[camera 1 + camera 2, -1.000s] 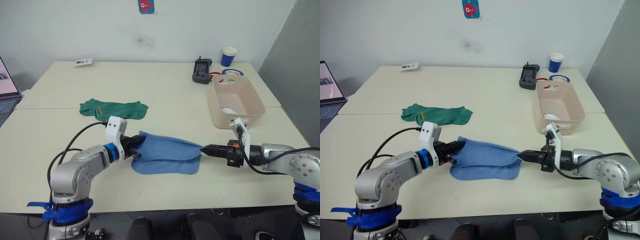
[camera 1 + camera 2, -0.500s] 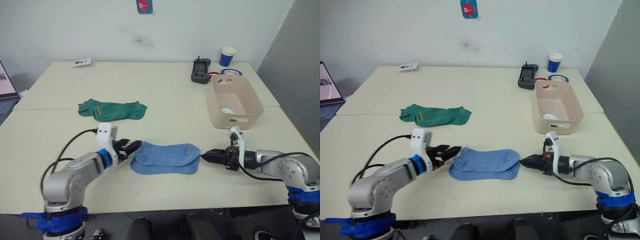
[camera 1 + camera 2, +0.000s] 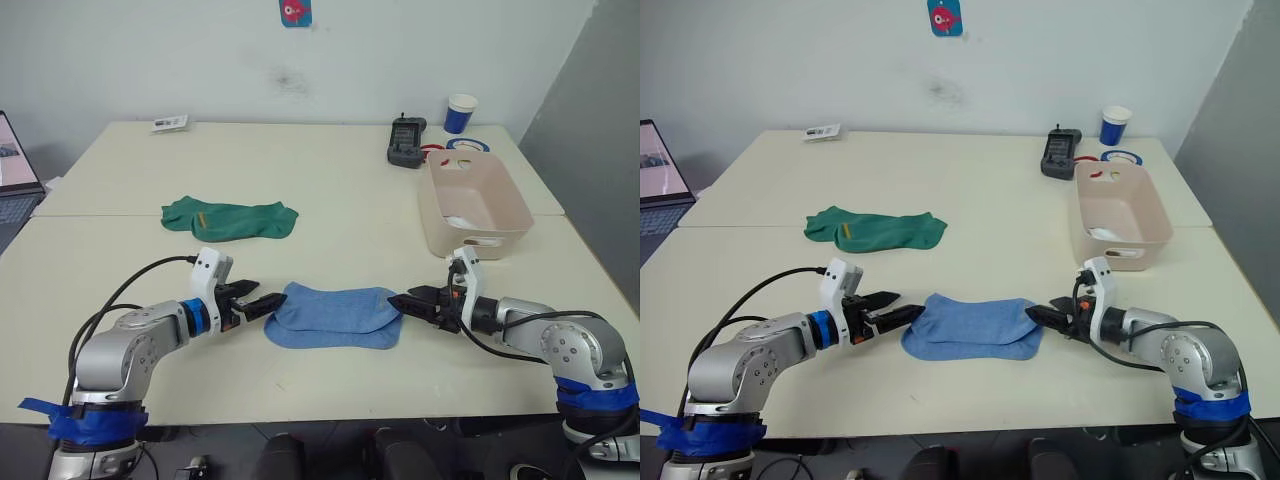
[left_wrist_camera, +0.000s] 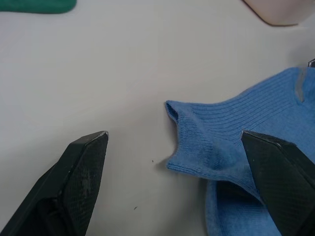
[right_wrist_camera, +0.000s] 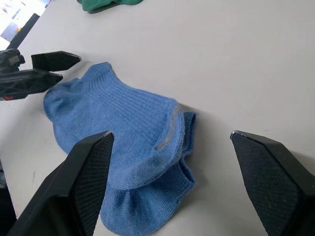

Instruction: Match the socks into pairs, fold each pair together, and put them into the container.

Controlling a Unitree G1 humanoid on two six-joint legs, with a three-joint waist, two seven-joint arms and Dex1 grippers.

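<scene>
The light blue socks [image 3: 336,315] lie stacked on the counter [image 3: 330,205] between the left tool [image 3: 262,304] and right tool [image 3: 405,301], both spread and empty.

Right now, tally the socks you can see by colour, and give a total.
Light blue socks: 2, stacked between the grippers
Dark green socks: 2, lying together
White socks: something white in the container, count unclear
Total clearly seen: 4
</scene>
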